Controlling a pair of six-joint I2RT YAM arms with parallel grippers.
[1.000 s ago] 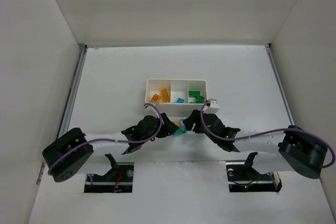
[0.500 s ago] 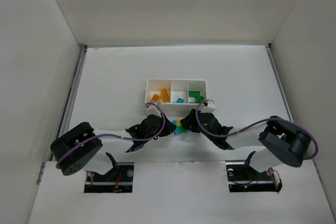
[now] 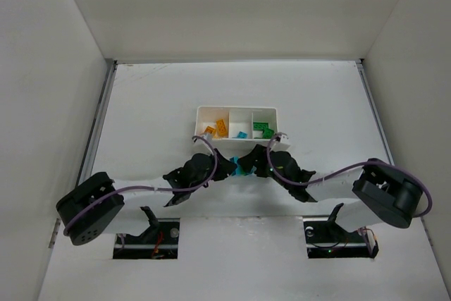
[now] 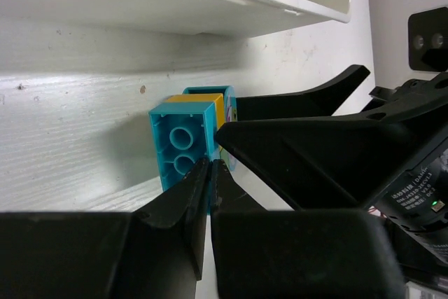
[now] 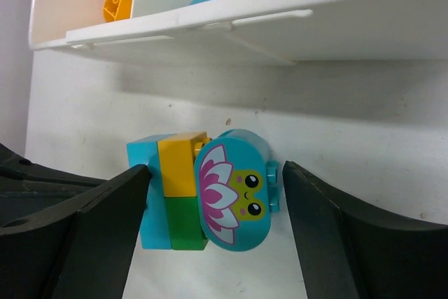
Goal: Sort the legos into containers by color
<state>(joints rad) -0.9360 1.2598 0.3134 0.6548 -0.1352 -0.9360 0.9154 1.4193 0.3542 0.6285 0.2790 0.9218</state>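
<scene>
Three compartments [image 3: 238,120] of the tray [image 3: 199,122] seen from above, sorted legos [image 3: 221,127] inside; a mixed clump [image 3: 244,168] sits just in front. Left wrist: left gripper [image 4: 208,166] clenched, tips at the cyan brick [image 4: 180,146]. Right wrist: right gripper [image 5: 215,173] released, straddling the clump.

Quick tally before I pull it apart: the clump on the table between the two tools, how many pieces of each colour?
Cyan: 2, a plain cyan brick and a rounded cyan piece with a frog print
Yellow: 1, a yellow brick
Green: 1, a green brick
Total: 4 pieces visible in the clump
</scene>
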